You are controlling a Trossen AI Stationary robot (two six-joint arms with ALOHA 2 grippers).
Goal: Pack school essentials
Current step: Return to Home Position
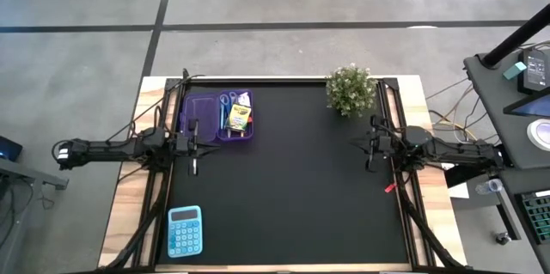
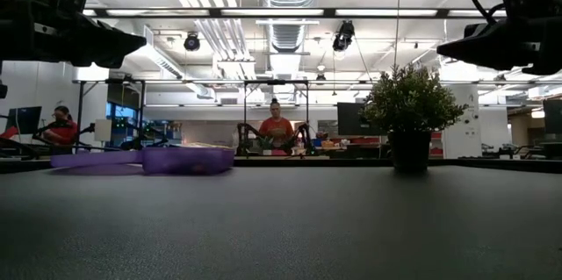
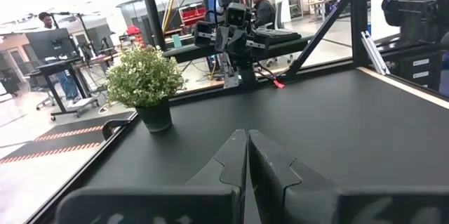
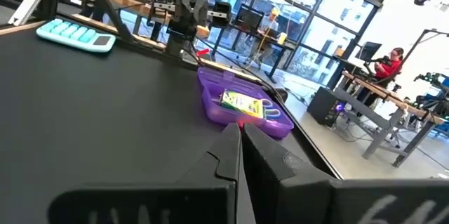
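Observation:
The translucent purple case point(image 1: 202, 111) lies at the far left of the black mat. Its right compartment holds the yellow-green crayon box point(image 1: 238, 119), blue-handled scissors point(image 1: 226, 102), a white packet point(image 1: 244, 99) and pens; its left compartment looks bare. In the right wrist view the crayon box point(image 4: 242, 102) lies flat in the case point(image 4: 217, 83). My left gripper point(image 1: 196, 144) hovers shut just near of the case, above the table. My right gripper point(image 1: 357, 143) hovers shut at the mat's right side, near of the plant. Both touch nothing.
A small green potted plant point(image 1: 351, 89) stands at the far right of the mat. A light-blue calculator point(image 1: 185, 231) lies on the mat at the near left. A small red item point(image 1: 389, 188) lies by the mat's right edge. People work at desks behind the table.

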